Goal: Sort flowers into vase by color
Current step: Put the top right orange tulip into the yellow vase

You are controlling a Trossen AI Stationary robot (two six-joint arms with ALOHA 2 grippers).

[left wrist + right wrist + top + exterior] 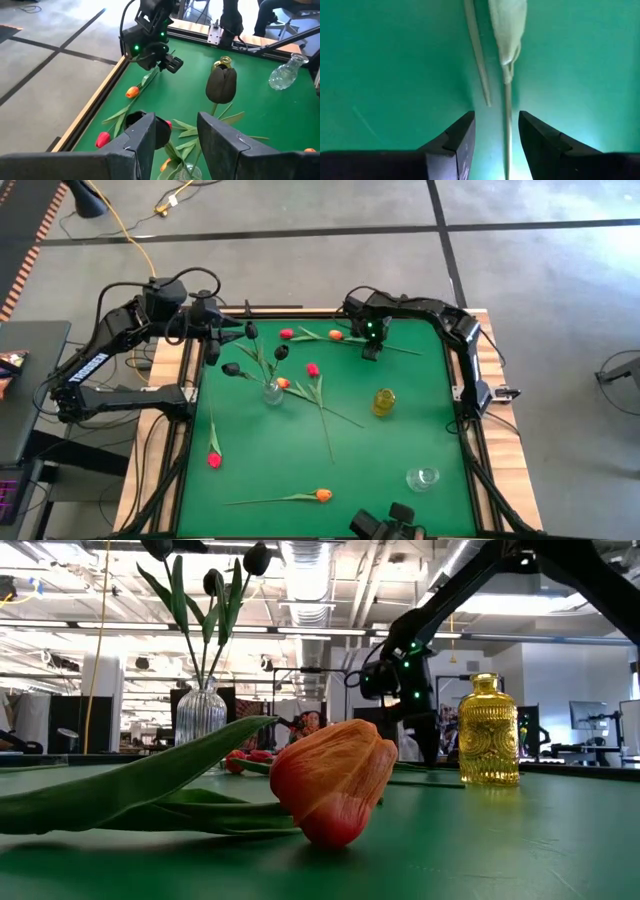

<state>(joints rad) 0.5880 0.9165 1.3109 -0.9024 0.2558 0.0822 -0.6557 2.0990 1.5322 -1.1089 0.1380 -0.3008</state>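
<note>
Green felt table (400, 420) is where your right gripper (371, 350) sits low at the far edge, fingers apart around a thin flower stem (507, 120) without closing on it. Your left gripper (222, 330) hovers open over the clear ribbed vase (272, 391), which holds three black tulips (232, 368); the red and orange tulips lie scattered on the felt.

In the low view, the top black tulip head (158, 548) in the ribbed clear glass vase (201, 712) is cut off by the upper edge. The big orange tulip (333, 780) in front hides part of the red tulips (250, 757) lying behind it. The right tool (421, 745) there is a dark shape whose fingers cannot be made out. In the right wrist view, the thin pale stem (507, 125) between the right tool's fingers (458, 142) runs off the lower edge, its flower unseen.
</note>
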